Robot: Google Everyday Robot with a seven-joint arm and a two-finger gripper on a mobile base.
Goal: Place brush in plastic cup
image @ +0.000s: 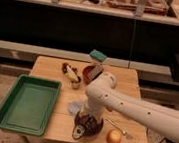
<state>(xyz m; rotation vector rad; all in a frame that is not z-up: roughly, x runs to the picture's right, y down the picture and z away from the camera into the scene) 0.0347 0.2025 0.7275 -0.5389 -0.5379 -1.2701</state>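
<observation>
Arm (128,109) stretched from right of purple bowl (92,127). Gripper (87,118) hung low over bowl; spread or shut, could not tell. Tray (31,78) sat well left of bowl. Cup (74,107) stood just behind-left of bowl. Brush (78,132) lay across bowl, head at front-left rim. Risk: 1 off-centre grab might tip bowl or knock cup over.
</observation>
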